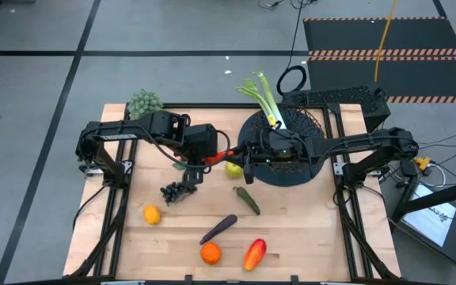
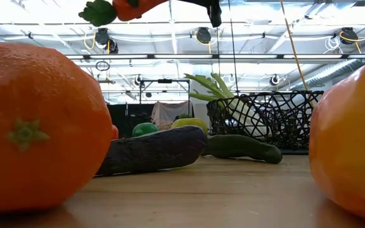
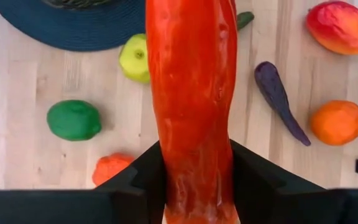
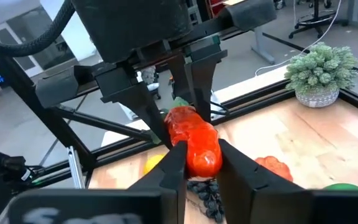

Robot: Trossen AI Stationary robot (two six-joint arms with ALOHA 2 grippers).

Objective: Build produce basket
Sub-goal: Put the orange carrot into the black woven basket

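While both grippers meet above the middle of the bench (image 1: 307, 229), much of the carrot (image 4: 192, 144) between them is hidden: in the high view only a short orange stretch shows, and the low view cuts it off at the top edge, leafy end and all. The left gripper (image 3: 194, 171) is clamped on the carrot near its green-topped end, fingers pressed to both sides. The right gripper (image 4: 196, 163) has its fingers against the carrot's other end, closed around the tip. The carrot's long axis runs roughly level between the two arms, tip toward the basket (image 1: 311, 170), held up off the bench.

The basket sits at the bench's far right part, with the leek (image 1: 264, 99) leaning out over its far rim; the right arm covers much of its inside. The yellow-green apple (image 1: 233, 168) lies just beside the basket's near-left edge, the pickle (image 1: 246, 199) a little nearer. Dark grapes (image 1: 176, 191) lie under the left arm. The lime (image 3: 74, 119) and tomato (image 3: 112, 168) show in both wrist views.

Open bench lies along the near strip, shared by a lemon (image 1: 151, 214), eggplant (image 1: 218, 228), orange (image 1: 210, 253) and pepper (image 1: 255, 253).
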